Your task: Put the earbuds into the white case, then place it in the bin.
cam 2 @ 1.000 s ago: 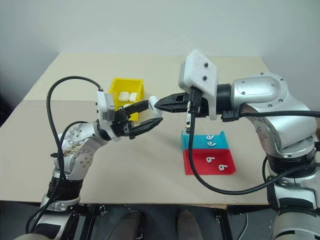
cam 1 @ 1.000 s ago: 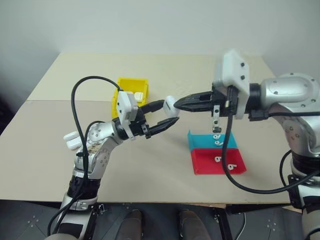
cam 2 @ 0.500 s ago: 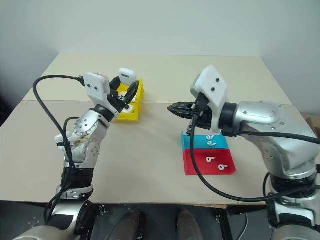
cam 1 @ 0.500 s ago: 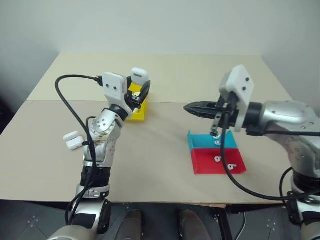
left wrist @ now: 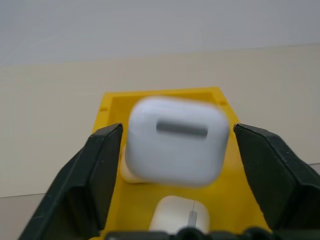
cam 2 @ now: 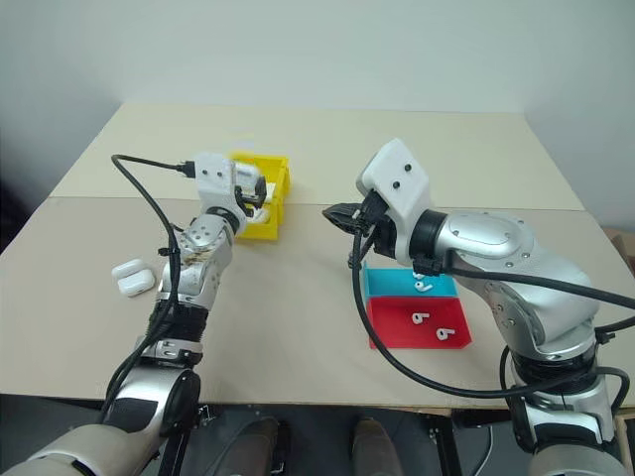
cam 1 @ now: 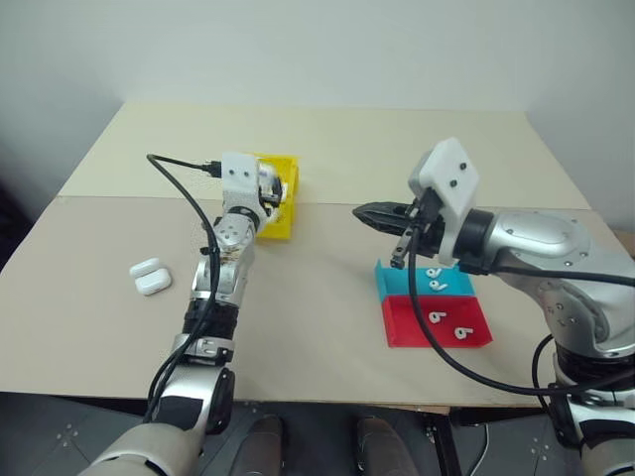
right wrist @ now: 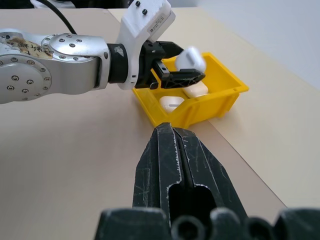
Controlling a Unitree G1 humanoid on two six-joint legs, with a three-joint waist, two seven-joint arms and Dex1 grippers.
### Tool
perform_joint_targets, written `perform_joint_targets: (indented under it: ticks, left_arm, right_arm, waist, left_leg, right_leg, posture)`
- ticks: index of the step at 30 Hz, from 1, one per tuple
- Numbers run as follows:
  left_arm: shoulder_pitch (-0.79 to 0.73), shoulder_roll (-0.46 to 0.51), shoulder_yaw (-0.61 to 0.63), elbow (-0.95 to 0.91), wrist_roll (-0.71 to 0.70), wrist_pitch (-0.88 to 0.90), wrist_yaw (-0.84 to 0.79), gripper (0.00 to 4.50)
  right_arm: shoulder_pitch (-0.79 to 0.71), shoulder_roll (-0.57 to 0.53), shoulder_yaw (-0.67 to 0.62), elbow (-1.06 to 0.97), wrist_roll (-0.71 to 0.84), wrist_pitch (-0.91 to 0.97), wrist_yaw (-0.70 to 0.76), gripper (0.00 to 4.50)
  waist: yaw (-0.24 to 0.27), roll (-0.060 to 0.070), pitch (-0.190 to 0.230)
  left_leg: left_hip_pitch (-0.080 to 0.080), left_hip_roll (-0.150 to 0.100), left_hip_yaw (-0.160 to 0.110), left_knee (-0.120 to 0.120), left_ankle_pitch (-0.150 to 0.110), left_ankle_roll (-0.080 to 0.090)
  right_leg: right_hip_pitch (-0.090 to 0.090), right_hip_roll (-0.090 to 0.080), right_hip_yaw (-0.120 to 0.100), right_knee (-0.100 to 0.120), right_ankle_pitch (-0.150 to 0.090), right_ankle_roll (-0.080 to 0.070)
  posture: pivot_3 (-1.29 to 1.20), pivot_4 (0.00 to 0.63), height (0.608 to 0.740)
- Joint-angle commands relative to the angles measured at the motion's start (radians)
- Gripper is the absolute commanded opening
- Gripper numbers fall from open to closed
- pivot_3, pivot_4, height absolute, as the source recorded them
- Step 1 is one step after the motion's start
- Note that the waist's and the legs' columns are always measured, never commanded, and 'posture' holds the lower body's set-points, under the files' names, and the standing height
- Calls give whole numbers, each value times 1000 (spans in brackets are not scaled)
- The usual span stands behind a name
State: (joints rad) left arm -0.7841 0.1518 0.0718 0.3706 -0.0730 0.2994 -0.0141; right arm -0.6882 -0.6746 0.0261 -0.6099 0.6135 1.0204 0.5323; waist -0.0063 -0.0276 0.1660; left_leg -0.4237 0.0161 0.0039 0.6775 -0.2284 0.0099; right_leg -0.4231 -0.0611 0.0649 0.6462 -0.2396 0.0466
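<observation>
White case loose between my spread left fingers, over the yellow bin.

The white case (left wrist: 174, 146) sits in the gap of my left gripper (left wrist: 175, 175), blurred, with clear space between it and each black finger (left wrist: 97, 172), so I am not pinching it; it hangs above the open bin (left wrist: 111, 102), where two more white cases (right wrist: 172, 102) lie on the yellow floor. I can read no brand or writing on any case, only a grey strip across the near one's face. My right gripper (right wrist: 175, 165) is pressed together and empty, pointing toward the bin from above the tan table (cam 1: 327, 149). Below my right arm, loose earbuds (cam 1: 434, 288) lie in the teal tray (cam 1: 382, 281) and the red tray (cam 1: 397, 327). Two further cases (cam 1: 149, 276) rest on the table well left of the bin.
</observation>
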Motion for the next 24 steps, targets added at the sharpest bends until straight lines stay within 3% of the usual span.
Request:
perform_joint_targets:
  ticks: [1,11,16,24]
  left_arm:
    - [-26,5,5,-33,8,-24,-1,4488]
    - [133,93,58,-389,-150,85,-189,4488]
    - [338,213,32,-648,-193,34,-368,4488]
    - [584,489,119,-907,-529,242,-726,4488]
  right_arm:
    - [2,4,-11,-32,0,4,-18,0]
    - [82,28,12,-32,-83,-120,-35,0]
    - [187,23,7,-26,-136,-199,-25,0]
    - [343,-14,-84,-55,-122,-264,37,0]
  waist:
    - [-1,0,0]
    - [-8,0,0]
    - [-8,0,0]
    - [-9,0,0]
  left_leg:
    - [0,0,0,0,0,0]
    - [0,0,0,-1,0,0]
    - [1,1,0,-1,0,0]
    - [2,2,1,-1,0,0]
  right_leg:
    - [0,0,0,0,0,0]
    - [0,0,1,1,0,0]
    - [0,0,1,1,0,0]
    - [1,0,1,0,0,-1]
  posture:
    - [0,150,740]
    - [0,150,740]
    - [0,150,740]
    - [0,150,740]
